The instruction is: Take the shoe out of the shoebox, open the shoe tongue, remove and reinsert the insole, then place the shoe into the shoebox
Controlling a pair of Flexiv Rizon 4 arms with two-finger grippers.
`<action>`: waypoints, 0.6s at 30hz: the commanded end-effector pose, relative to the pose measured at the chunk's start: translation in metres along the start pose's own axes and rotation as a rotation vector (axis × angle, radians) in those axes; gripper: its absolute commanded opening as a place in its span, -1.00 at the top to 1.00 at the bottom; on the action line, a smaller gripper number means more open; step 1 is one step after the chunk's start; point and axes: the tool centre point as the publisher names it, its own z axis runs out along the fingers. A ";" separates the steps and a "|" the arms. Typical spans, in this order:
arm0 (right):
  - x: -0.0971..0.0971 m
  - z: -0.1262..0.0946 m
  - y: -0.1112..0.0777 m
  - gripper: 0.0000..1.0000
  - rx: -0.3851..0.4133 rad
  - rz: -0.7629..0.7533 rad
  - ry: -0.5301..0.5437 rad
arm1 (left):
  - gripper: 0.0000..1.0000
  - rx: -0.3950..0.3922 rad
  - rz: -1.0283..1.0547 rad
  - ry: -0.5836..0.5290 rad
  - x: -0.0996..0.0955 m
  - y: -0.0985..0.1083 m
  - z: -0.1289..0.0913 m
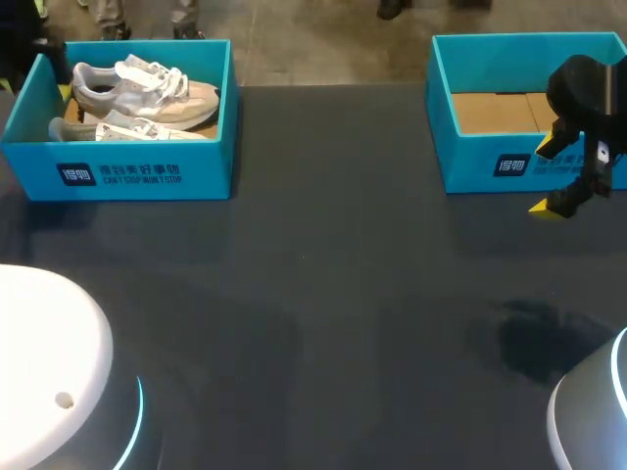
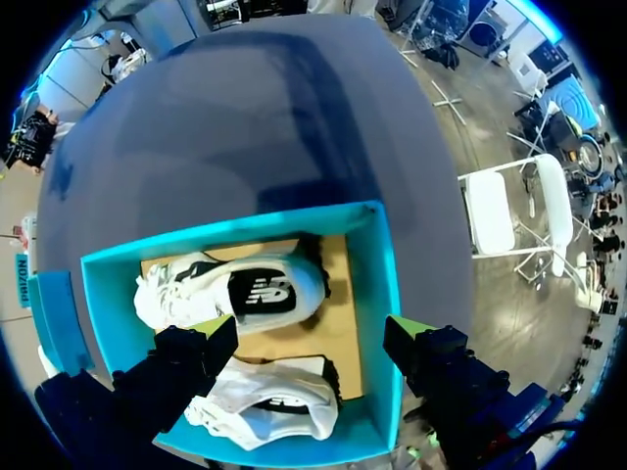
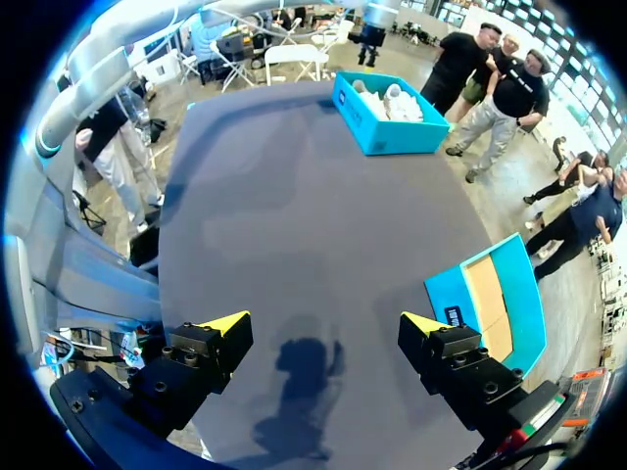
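Left fingers [image 2: 201, 348] spread over shoebox [image 2: 384, 284], shoes [image 1: 147, 93] crosswise, toes rightward

Light: overhead, diffuse, moderate level. Dark counter [image 1: 323, 255] reads dim in head view, paler w/ faint sheen in wrist views. Soft-edged shadow of right gripper [image 3: 323, 325] on counter beneath it. Int. of shoebox [image 2: 384, 284] evenly lit; shoes [image 2: 235, 292] cast short shadows.

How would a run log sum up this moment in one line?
left gripper: open, above shoebox holding two shoes | right gripper: open, over table beside empty shoebox | progress: shoes not yet taken out
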 end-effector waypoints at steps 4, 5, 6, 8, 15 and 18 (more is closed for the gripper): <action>-0.002 0.001 0.002 -1.00 0.004 0.000 0.004 | -0.78 0.003 0.011 -0.008 -0.003 -0.010 0.011; -0.002 0.001 0.002 -1.00 0.004 0.000 0.004 | -0.70 0.006 0.013 -0.009 -0.003 -0.011 0.013; -0.002 0.001 0.002 -1.00 0.004 0.000 0.004 | -0.69 0.010 0.016 -0.009 -0.003 -0.012 0.014; -0.002 0.001 0.002 -1.00 0.004 0.000 0.004 | -0.58 0.018 0.017 -0.012 -0.003 -0.013 0.019; -0.002 0.001 0.002 -1.00 0.004 0.000 0.004 | -0.26 0.035 0.031 -0.026 -0.001 -0.012 0.034; -0.002 0.001 0.002 -1.00 0.004 0.000 0.004 | 0.04 0.039 0.033 -0.024 -0.001 -0.013 0.040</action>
